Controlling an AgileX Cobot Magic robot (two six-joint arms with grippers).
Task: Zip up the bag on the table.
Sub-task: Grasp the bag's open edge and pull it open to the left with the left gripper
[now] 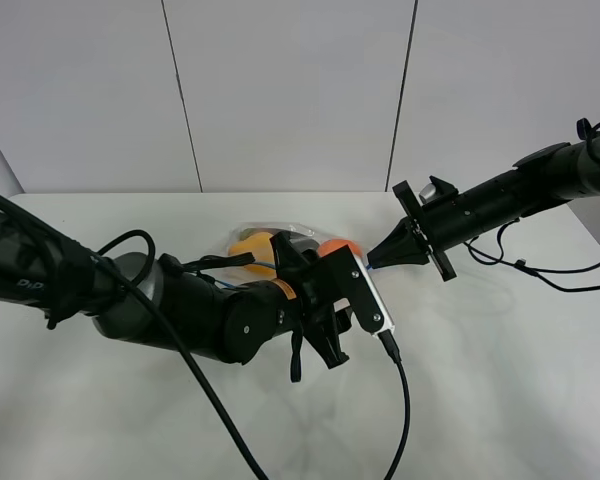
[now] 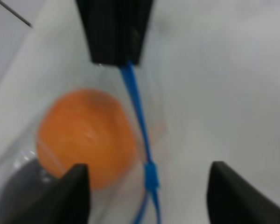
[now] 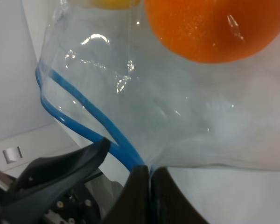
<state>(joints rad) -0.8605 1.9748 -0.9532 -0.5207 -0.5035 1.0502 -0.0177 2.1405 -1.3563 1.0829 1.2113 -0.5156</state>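
1. The bag [image 3: 177, 107] lies on the white bench [image 1: 480, 380], toward the far side near the middle and between the two arms. From the high camera the left arm [image 1: 180, 300] hides most of it.
2. The bag is clear plastic, so what it holds shows through.
   - An orange [image 3: 214, 28] sits at the end nearest the right tool.
   - A yellow pear [image 1: 250, 245] lies further along.
   - A dark item [image 2: 11, 191] is just beside the orange, too blurred to name.
3. A thin blue zip strip [image 3: 84, 109] runs along one edge of the bag. In the right wrist view it shows as two blue lines side by side, a little apart, coming together at the tool.
4. The right tool [image 3: 150, 186] has its fingers pressed together, clamped on the bag's edge where the strip ends. In the left wrist view the strip comes straight out from between those fingers.
5. The left tool [image 2: 154, 189] has its fingers wide apart, one on each side of the strip, and it grips nothing. The orange lies on the side of one finger.
6. A thicker blue lump [image 2: 150, 176] on the strip sits in the gap between the left tool's fingers. The view is too blurred to tell whether anything touches it.
7. The two tools face each other along the strip. They are near one another but apart.
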